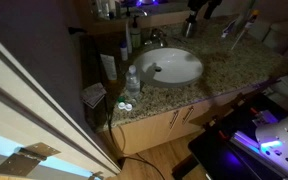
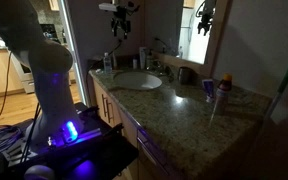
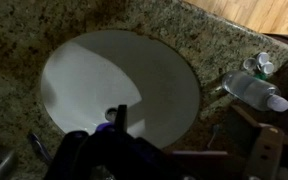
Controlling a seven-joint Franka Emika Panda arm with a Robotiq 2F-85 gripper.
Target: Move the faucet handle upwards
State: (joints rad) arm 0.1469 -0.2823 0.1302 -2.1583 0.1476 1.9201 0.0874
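Observation:
The small chrome faucet with its short handle (image 1: 155,36) stands behind the white oval basin (image 1: 170,67); both also show in an exterior view, the handle (image 2: 154,63) by the basin (image 2: 136,81). My gripper (image 2: 119,30) hangs high above the basin, well clear of the faucet, and holds nothing. In the wrist view the basin (image 3: 104,75) fills the middle of the frame below me. The gripper's (image 3: 184,125) dark fingers stand apart at the bottom edge. The handle is not clear in the wrist view.
A clear plastic bottle (image 1: 132,83) stands on the granite counter (image 1: 229,62) beside the basin, also in the wrist view (image 3: 252,88). Upright bottles (image 1: 132,42) stand near the faucet. A cup (image 2: 209,88) and bottle sit further along the counter. A mirror backs the counter.

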